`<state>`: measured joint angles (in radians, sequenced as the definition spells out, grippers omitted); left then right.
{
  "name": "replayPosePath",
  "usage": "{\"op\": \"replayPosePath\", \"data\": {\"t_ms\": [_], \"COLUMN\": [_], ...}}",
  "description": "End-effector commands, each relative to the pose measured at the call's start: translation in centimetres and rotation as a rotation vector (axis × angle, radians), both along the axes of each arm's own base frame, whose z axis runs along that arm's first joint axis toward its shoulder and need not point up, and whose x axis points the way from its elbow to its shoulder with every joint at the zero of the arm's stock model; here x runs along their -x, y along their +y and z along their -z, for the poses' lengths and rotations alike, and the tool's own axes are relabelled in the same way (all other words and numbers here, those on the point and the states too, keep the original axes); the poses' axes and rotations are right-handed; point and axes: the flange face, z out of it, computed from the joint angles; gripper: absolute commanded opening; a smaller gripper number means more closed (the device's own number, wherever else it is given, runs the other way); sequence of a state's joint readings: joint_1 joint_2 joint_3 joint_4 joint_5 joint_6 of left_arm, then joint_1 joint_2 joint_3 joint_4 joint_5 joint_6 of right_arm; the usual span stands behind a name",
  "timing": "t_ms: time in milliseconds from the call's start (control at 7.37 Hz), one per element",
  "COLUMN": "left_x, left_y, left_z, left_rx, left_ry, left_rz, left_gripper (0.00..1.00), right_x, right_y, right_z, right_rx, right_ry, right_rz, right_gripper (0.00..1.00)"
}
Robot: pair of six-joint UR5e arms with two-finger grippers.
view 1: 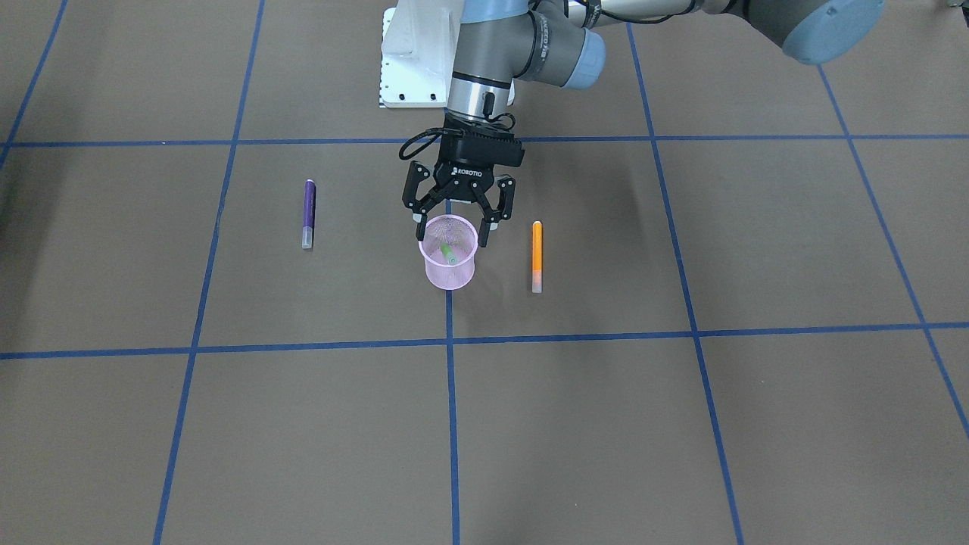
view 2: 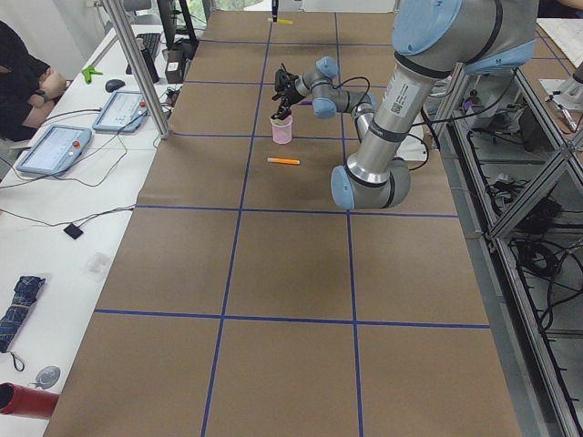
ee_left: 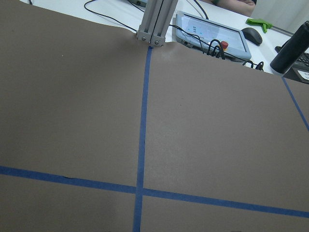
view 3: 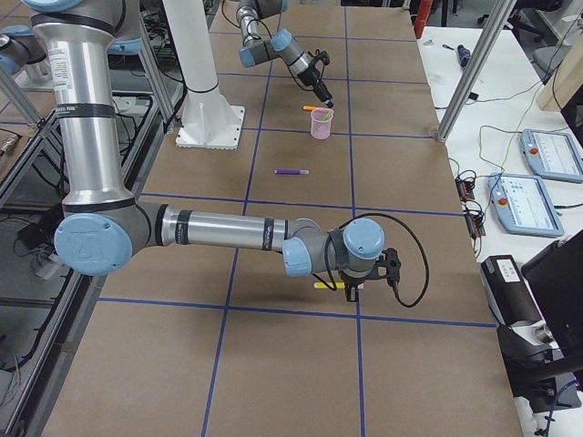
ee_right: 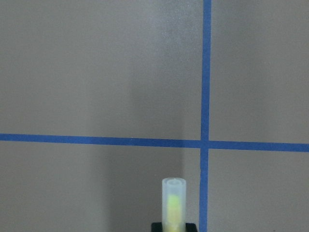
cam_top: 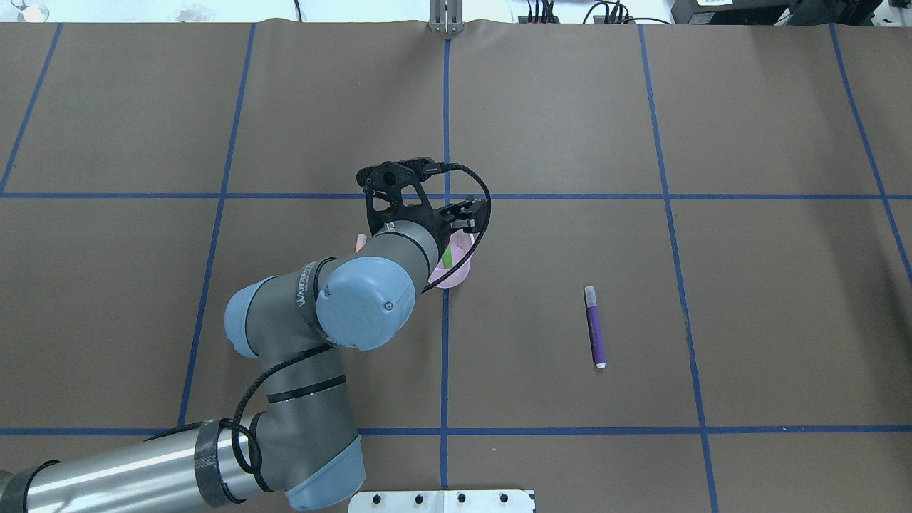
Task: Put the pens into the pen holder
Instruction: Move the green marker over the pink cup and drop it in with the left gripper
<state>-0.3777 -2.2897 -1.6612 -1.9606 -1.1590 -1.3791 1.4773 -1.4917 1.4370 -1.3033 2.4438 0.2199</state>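
The left pincer (view 1: 452,227) hangs spread wide right over the pen holder (view 1: 450,274), presumably to leave free the green pen (view 1: 448,252) leaning inside, while the purple pen (view 1: 308,214) and orange pen (view 1: 537,256) lie flat on the tabletop (view 1: 681,424) either side; the right pincer (view 3: 353,288), nearly closed, holds the yellow pen (ee_right: 174,203).

Pink mesh pen holder (view 1: 454,278); green pen (view 1: 448,253), purple pen (view 1: 308,214), orange pen (view 1: 537,256), yellow pen (ee_right: 174,203); blue-gridded brown table (view 1: 681,454).

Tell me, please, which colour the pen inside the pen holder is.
The pen is green, clearest in the exterior front-facing view.
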Motion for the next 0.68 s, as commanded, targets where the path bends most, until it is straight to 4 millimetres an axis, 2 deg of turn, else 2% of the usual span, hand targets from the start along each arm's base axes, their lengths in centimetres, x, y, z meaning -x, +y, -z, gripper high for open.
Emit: {"op": "replayPosePath", "data": {"t_ms": [0, 136, 271, 407, 543], "left_x": [4.7, 7.2, 8.9, 8.9, 9.9], "left_y": [-4.1, -6.7, -8.1, -8.2, -8.9], "left_z": [0.5, -1.0, -2.7, -4.4, -5.0], "left_rx": [0.012, 0.081, 0.101, 0.117, 0.136], "left_ry": [-0.003, -0.03, -0.097, -0.158, -0.18], "left_rz": [-0.124, -0.233, -0.31, -0.364, -0.428], "left_gripper": [0.96, 0.96, 0.96, 0.95, 0.95], "right_x": [1.3, 1.9, 2.5, 2.8, 3.1], "right_y": [-0.3, -0.9, -1.0, -1.0, -0.9], "right_z": [2.1, 3.3, 4.4, 5.6, 7.2], "right_rx": [0.01, 0.005, 0.011, 0.011, 0.026], "right_ry": [-0.009, -0.012, -0.019, -0.024, -0.043], "right_rz": [-0.019, -0.02, -0.027, -0.023, -0.024], "right_gripper": [0.0, 0.0, 0.0, 0.0, 0.0]}}
